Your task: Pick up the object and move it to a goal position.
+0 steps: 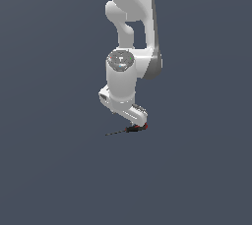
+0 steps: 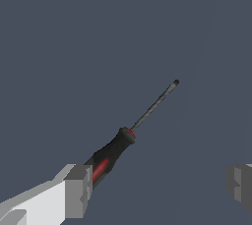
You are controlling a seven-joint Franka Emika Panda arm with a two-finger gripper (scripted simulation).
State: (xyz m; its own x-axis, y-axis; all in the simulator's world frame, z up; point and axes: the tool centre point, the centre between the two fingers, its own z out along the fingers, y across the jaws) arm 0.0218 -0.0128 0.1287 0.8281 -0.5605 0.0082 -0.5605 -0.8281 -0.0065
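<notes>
Wrist view is showing the jaws (image 2: 160, 187) standing wide apart, holding nothing. One grey finger pad (image 2: 78, 189) is sitting at the lower left of the frame and the other is peeking in at the lower right edge. A big bare gap is lying between them.

The screwdriver (image 2: 115, 150) is lying just beside the lower left pad, with the end of its red-and-black handle tucked behind that pad. Whether the pad is touching the handle, I cannot tell. The handle is not sitting in the middle of the gap. Its thin dark shaft is pointing away toward the upper right of the frame.

In the exterior view, the jaws (image 1: 138, 121) are hanging low, right over the screwdriver (image 1: 129, 129), which is lying flat on the dark grey worktop (image 1: 59, 180) near the middle of the frame. Its shaft is pointing toward the left of the frame. The white arm (image 1: 129, 32) is reaching down from the top of the frame.
</notes>
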